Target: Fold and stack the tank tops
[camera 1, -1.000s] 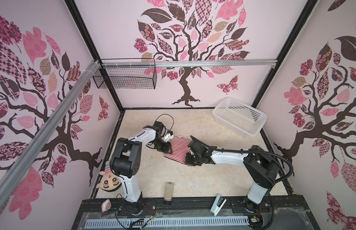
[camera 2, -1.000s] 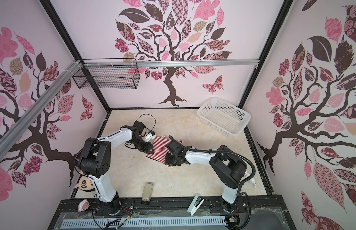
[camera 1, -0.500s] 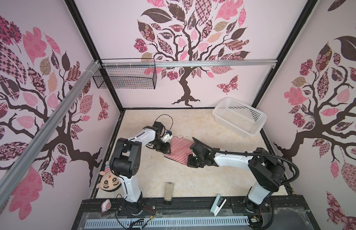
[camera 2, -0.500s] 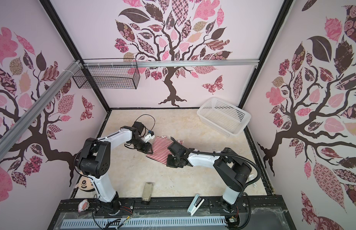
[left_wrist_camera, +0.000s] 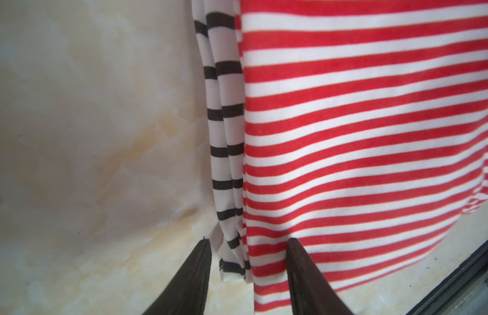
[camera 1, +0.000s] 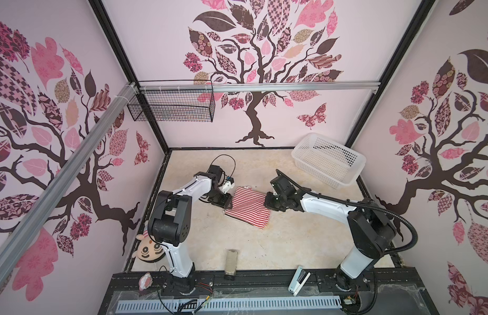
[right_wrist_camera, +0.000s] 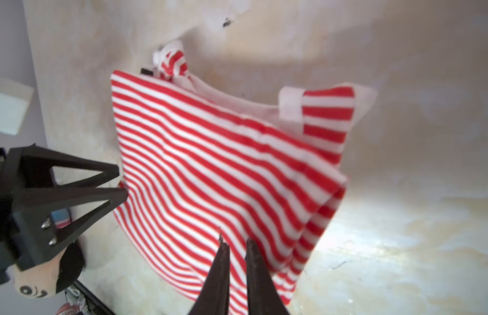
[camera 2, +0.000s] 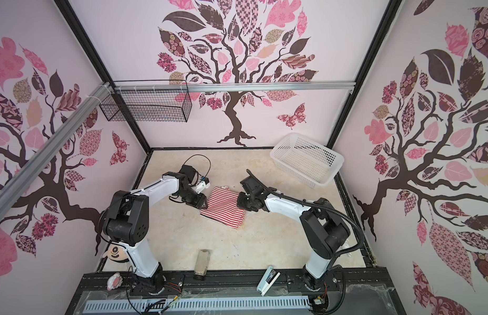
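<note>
The left fingers (left_wrist_camera: 188, 278) stand released, well parted, with no cloth gripped between them. One tip hangs over the bare table (left_wrist_camera: 87, 136) and the other over the red-and-white tank top (left_wrist_camera: 360, 136). The near corner of the stack lies in the gap between them. The right fingers (right_wrist_camera: 218, 272) are parted by only a narrow gap, and stripes show through it. No fold is seen pinched there, so they appear to have let go rather than to be clenched on the fabric. They hover above the red-and-white tank top close to its right edge. Just past the left tips, the black-and-white tank top (left_wrist_camera: 223, 114) shows only as a narrow folded strip. It peeks out from under the red one along the side toward the bare table. The folding and stacking therefore look essentially done, with both garments folded and the red one laid on the black-and-white one. What seems left is tidying, since the lower garment is not squared under the upper. Farther from the right fingers, two white-trimmed shoulder straps stick out past the fold. Farthest off, in both top views, the white lattice basket (camera 1: 329, 161) sits well apart from either pair of fingers.
</note>
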Available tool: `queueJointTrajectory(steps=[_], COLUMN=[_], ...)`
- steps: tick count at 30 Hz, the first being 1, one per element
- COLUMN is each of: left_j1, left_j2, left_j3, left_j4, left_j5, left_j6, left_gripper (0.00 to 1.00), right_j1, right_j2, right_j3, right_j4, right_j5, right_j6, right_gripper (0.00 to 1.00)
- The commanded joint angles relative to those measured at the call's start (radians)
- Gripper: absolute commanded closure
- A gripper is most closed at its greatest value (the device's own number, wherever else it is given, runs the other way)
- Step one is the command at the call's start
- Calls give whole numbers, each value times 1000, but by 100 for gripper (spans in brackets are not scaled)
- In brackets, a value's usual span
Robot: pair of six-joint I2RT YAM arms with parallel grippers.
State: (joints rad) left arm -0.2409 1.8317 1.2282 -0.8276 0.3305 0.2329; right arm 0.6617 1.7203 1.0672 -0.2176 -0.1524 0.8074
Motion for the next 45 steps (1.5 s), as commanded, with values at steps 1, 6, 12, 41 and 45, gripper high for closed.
queueJointTrajectory(steps=[1,6,12,41,45], left_j1=[5,5,5,-549,-618], left_j2=[21,25,27,115,202], left_j3=[-4,-45,-64,357,413], left_j4=[15,21,5,-113,-103], left_j5=[33,60,74,-197,-233], left_j6=[-7,-14,-3,78,83], left_gripper=[51,51,51,48,47], right_j1=[-12,-37,-39,-60,-71], right_j2=[50,78,-23,-680,-778], right_j3=[21,12,-7,-471,-496], right_j4=[-6,-29,-86,-261,-331], right_j5=[-22,-20,19,295,343], right_j6=[-27,-52,-70,120,155], right_gripper=[83,83,80,46,31])
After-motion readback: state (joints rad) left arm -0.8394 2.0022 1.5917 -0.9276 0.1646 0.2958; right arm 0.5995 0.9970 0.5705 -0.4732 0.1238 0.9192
